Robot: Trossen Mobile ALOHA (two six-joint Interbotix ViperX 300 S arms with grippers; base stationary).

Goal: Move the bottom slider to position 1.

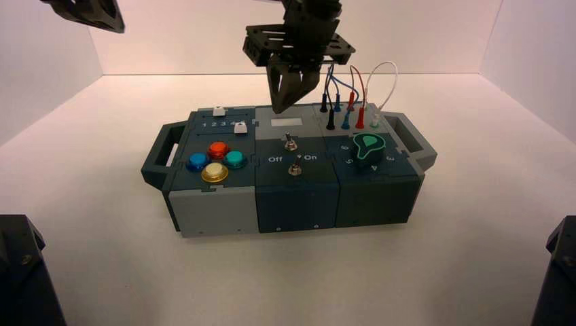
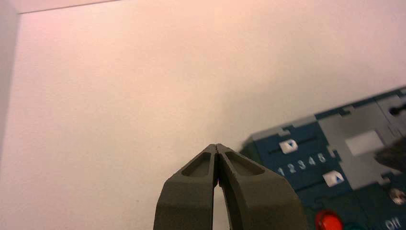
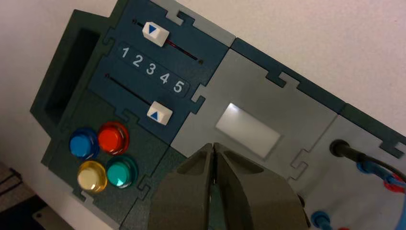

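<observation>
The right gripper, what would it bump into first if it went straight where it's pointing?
Probably the box's light grey middle panel, near its white rectangle. The right gripper points down over it, though how far above is hard to tell.

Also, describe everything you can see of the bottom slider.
The bottom slider is a small, blocky white knob, apparently plastic, with a blue triangle printed on it that points toward the numerals. It sits upright on the dark slot of the dark teal panel at the box's left, nearer the coloured buttons than its twin. It stands at 5, with the slot running bare toward the 1 end. Neither gripper touches it.
</observation>
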